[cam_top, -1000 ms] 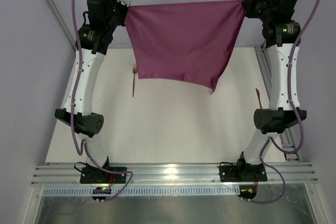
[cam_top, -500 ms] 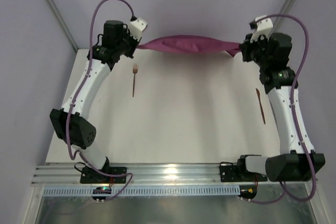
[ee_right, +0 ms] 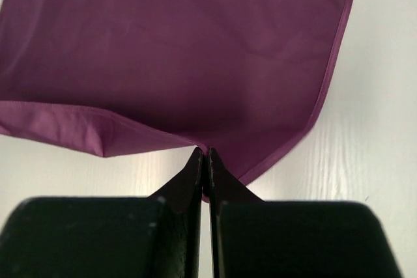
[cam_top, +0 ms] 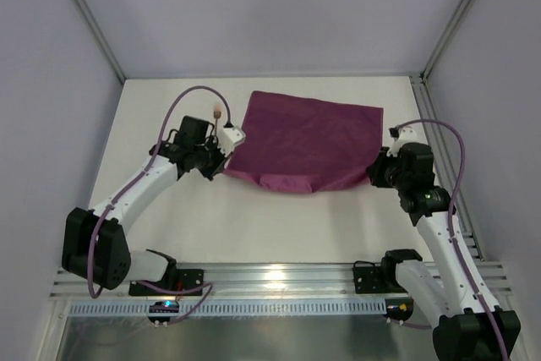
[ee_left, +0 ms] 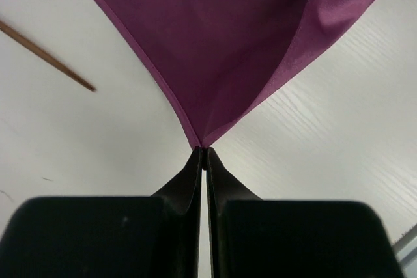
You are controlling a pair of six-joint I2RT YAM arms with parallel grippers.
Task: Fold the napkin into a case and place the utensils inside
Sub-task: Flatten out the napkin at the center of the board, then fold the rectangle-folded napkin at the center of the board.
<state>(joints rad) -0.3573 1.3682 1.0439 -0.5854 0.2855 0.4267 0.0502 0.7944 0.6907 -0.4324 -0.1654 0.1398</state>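
The magenta-purple napkin [cam_top: 308, 137] lies partly on the white table, its near edge held up in the air and sagging between my grippers. My left gripper [cam_top: 223, 161] is shut on the napkin's near left corner [ee_left: 215, 63]; the jaws pinch the cloth tip [ee_left: 203, 151]. My right gripper [cam_top: 373, 172] is shut on the near right corner [ee_right: 195, 50], with the cloth caught between the jaws [ee_right: 203, 153]. The fork's pale head [cam_top: 217, 111] shows just left of the napkin, and its copper handle [ee_left: 49, 58] shows in the left wrist view. The other utensil is hidden.
The table's white surface [cam_top: 279, 217] extends toward the arm bases. A metal rail [cam_top: 279, 276] runs along the near edge. Frame posts stand at the far corners, and a rail [cam_top: 423, 112] borders the right side.
Both arms came down and toward the near side, bringing the napkin from hanging in the air at the back to lying partly on the table, its near edge still held in the air. Both grippers stayed shut on its corners.
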